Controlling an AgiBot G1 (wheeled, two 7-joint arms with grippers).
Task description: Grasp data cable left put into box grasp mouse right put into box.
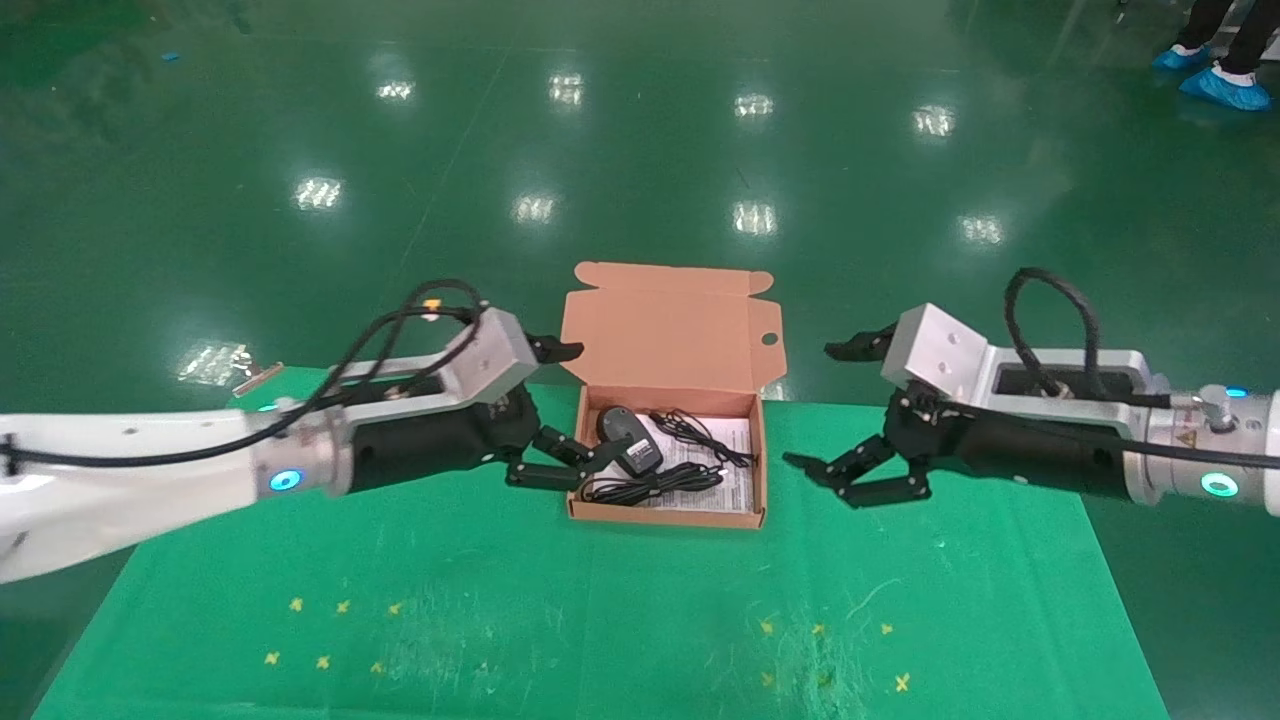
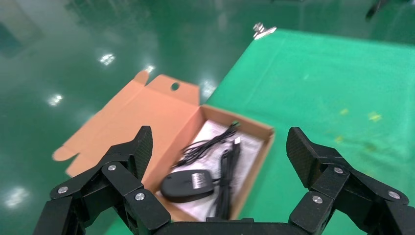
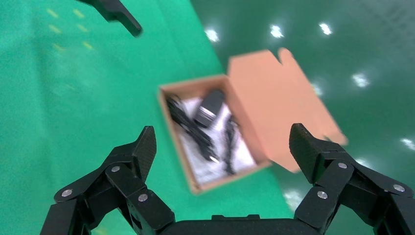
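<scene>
The orange-brown box (image 1: 665,517) stands open at the middle of the green mat's far edge, its lid (image 1: 672,325) folded back. Inside, on the white leaflet, lie the black mouse (image 1: 630,432), its bundled cord (image 1: 650,486) along the front wall, and the data cable (image 1: 700,432) toward the back right. My left gripper (image 1: 588,405) is open and empty at the box's left wall. My right gripper (image 1: 808,405) is open and empty just right of the box. The left wrist view shows the mouse (image 2: 188,185) and data cable (image 2: 208,144). The right wrist view shows the box (image 3: 173,127) and mouse (image 3: 209,106).
A green mat (image 1: 600,600) with small yellow cross marks (image 1: 320,660) covers the table. A metal clip (image 1: 258,377) sits at its far left corner. Glossy green floor lies beyond. A person's feet in blue shoe covers (image 1: 1225,88) stand at the far right.
</scene>
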